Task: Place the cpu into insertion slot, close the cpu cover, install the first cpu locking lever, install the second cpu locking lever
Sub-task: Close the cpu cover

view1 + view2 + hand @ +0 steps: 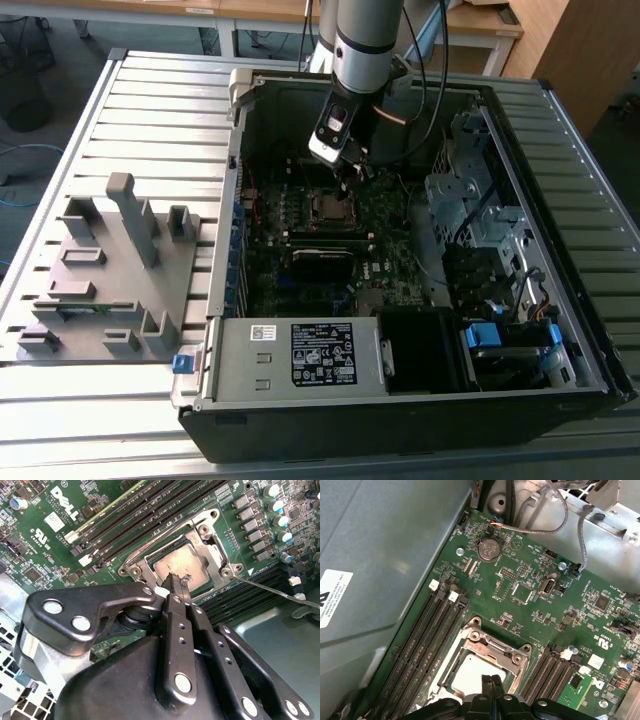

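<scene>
A white printed label [322,355] sits on the power supply [240,370], at 6 o'clock from the insertion slot [330,207] in the exterior view. White lettering marks the circuit board [520,590]. The arm [365,40] hangs near-vertical over the slot. The gripper [179,580] has its fingers pressed together on nothing, tips at the cpu [170,562]. The cpu is seated in the slot under the lowered cpu cover [212,555].

Exterior cam sat high and back, looking down into the open case [400,440] at the board [400,285]. Both wrist cams rode close over the board, aimed down past my gripper [179,581] [491,680] from different sides. Both caught the cpu [172,562] [470,672].
</scene>
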You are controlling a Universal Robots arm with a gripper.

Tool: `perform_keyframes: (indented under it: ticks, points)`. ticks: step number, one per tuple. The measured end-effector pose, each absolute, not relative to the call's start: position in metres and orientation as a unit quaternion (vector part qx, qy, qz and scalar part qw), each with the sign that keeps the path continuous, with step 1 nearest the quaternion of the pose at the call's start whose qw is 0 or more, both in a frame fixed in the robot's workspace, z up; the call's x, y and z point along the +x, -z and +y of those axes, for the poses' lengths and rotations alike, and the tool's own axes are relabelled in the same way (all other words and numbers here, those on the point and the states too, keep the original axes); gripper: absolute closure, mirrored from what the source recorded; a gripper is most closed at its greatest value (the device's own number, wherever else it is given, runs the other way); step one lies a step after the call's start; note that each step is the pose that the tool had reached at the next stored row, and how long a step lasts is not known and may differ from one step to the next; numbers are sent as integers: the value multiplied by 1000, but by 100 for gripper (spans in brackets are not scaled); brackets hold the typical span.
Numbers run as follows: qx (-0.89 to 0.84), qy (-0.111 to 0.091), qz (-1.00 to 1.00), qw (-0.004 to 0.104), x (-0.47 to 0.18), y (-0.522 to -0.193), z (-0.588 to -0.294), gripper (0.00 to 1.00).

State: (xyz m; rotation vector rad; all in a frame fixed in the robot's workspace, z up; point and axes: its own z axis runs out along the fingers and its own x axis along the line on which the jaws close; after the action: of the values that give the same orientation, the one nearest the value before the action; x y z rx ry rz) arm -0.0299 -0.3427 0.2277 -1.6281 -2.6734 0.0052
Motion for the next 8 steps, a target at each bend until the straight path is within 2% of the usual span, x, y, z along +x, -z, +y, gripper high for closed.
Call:
perform_keyframes:
  ticks: [8]
  points:
    - [-500,-2,-866,6,-30,-228,-343,90]
